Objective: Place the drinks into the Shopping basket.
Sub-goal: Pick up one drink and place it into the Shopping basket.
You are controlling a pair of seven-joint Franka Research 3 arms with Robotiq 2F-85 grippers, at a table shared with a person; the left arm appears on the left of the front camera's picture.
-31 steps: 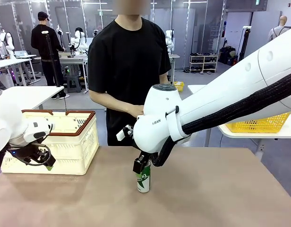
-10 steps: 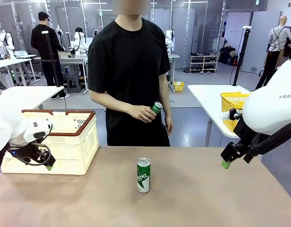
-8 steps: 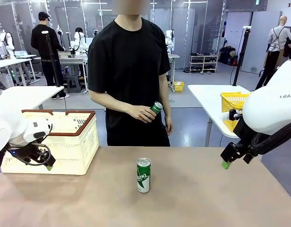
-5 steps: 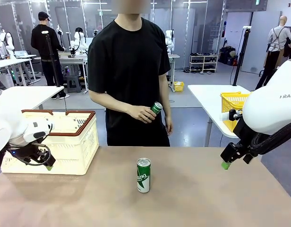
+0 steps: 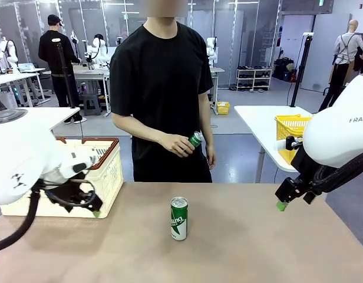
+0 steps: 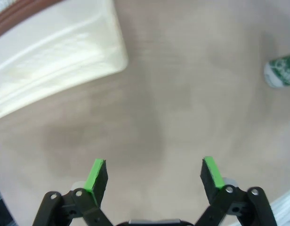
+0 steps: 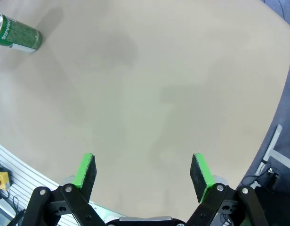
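Note:
A green can with white marks stands upright in the middle of the table; it also shows as the green can at the right edge of the left wrist view and the green can at the top left of the right wrist view. The person holds a second green can in a hand above the far edge. The cream Shopping basket with brown rim stands at the left. My left gripper hangs open in front of it, holding nothing. My right gripper is open over the table's right side.
A bright yellow mesh basket sits on a white table behind the right arm. The person stands at the far side, centre. The basket's corner lies close ahead of the left fingers. Bare tabletop stretches under the right gripper.
My left arm has swung rightward along the basket's front toward the table's middle. The right arm has moved up and away from the standing can, toward the table's right side. The person's hand with the can has dipped slightly.

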